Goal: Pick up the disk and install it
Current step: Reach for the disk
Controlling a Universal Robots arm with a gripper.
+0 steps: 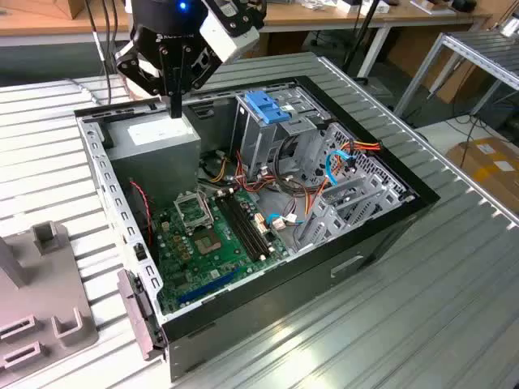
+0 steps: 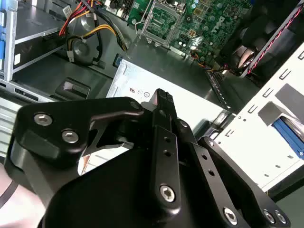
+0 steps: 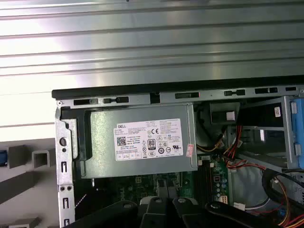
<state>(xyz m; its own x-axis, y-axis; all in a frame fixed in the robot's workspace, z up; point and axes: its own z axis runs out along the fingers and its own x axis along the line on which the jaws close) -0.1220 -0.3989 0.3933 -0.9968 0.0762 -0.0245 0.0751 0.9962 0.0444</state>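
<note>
My black end effector (image 1: 174,112), pressed together and empty, hung over the grey labelled power-supply box (image 1: 154,139) in the open computer case (image 1: 268,296). The blue-railed disk (image 2: 289,134), I judged, lay beyond the case's perforated wall; gripping it wanted squared, spread fingers.

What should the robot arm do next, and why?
Probably lift and swing out over the case wall toward what may be the disk, the blue-edged part past it. The gripper hangs over the power supply with its fingers together, holding nothing.
</note>
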